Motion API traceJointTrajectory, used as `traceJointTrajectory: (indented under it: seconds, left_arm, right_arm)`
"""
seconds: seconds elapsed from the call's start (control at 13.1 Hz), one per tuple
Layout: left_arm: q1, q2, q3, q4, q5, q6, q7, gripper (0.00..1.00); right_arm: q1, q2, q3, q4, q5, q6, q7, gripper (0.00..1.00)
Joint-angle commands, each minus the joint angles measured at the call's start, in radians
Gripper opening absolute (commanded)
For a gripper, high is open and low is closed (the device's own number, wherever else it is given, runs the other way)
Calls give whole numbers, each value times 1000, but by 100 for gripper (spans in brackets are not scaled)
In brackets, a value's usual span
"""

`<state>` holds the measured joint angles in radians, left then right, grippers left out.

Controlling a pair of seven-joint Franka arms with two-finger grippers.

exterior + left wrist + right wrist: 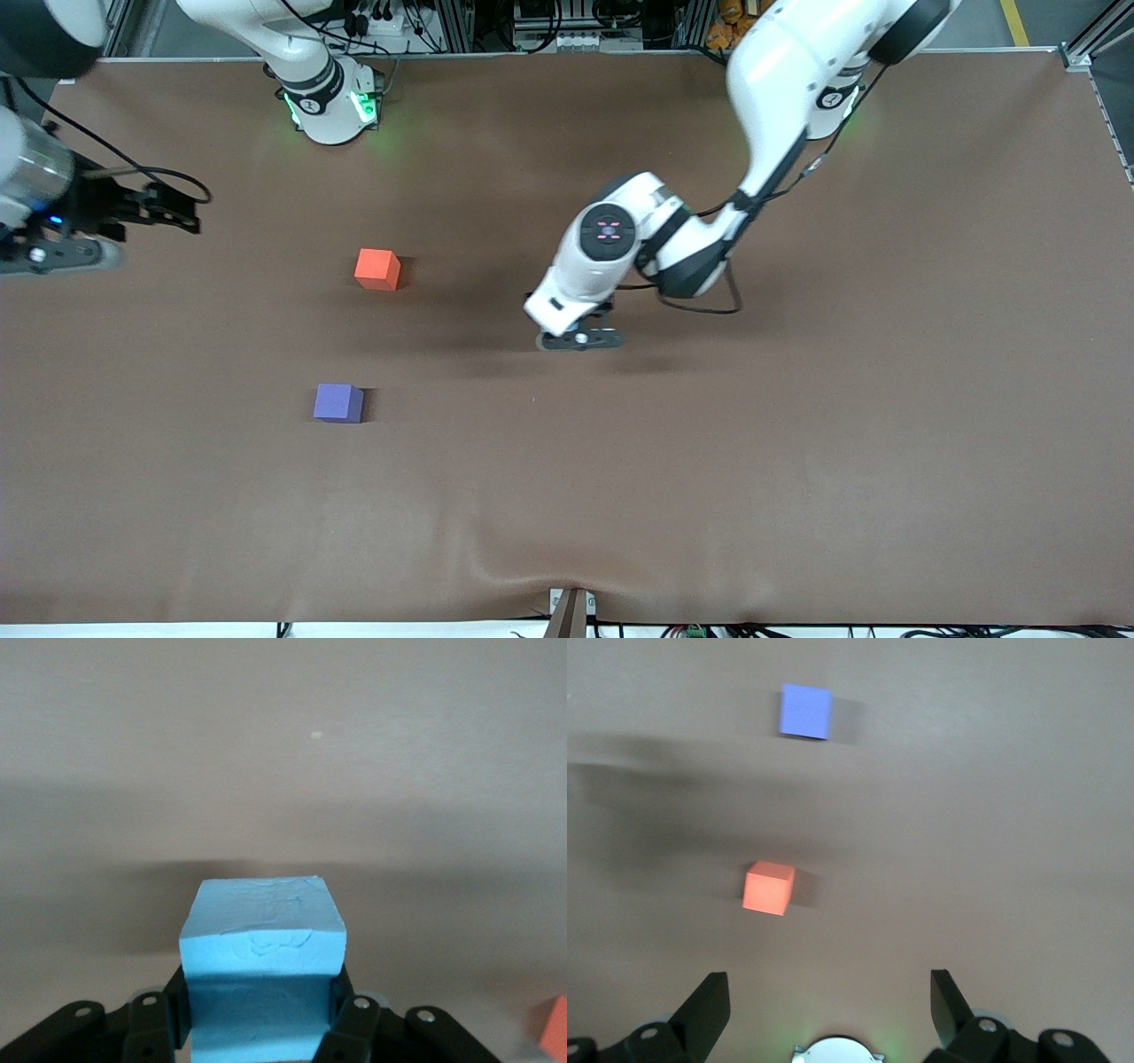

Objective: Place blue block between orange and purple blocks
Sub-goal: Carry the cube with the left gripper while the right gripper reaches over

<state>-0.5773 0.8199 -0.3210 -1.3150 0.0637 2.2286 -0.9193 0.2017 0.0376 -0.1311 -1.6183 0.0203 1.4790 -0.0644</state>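
My left gripper [580,339] is shut on the light blue block [262,943], with a finger on each side of it [261,992]. In the front view the hand hides the block. It is low over the brown table, toward the left arm's end from the other two blocks. The orange block [377,268] sits on the table and the purple block [338,402] lies nearer the front camera than it, a gap between them. Both show in the right wrist view, orange [769,889] and purple [806,711]. My right gripper [188,211] is open and empty [828,992], held high at the right arm's end.
A brown mat [797,461] covers the whole table. The right arm's base [328,102] stands at the table's back edge. An orange corner [554,1028] shows at the edge of the left wrist view.
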Motion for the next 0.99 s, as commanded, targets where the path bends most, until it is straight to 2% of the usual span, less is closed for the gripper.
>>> traceJointTrajectory:
  seconds: [0.0,0.23,0.38,0.46,0.53,0.91]
  left_arm:
    - [-130,142,71,201,7,-14,-75,0]
    - [-193,209,114,229,7,84,-81,0]
    - [-197,232,117,235,7,129,-81,0]
    - [-197,232,123,234,7,146,-84,60]
    - [-202,232,125,229,7,178,-98,100]
    - [-214,179,151,224,24,137,-107,100]
  right_arm:
    - [15,59,-10,6,93,46,0,100]
    - [76,145,-10,8,115,143,-2,100]
    - [122,201,-10,6,115,204,11,100]
    - [125,232,-10,6,118,249,12,100]
    - [140,261,-10,6,121,298,12,100]
    - [247,373,-10,11,208,444,66,100]
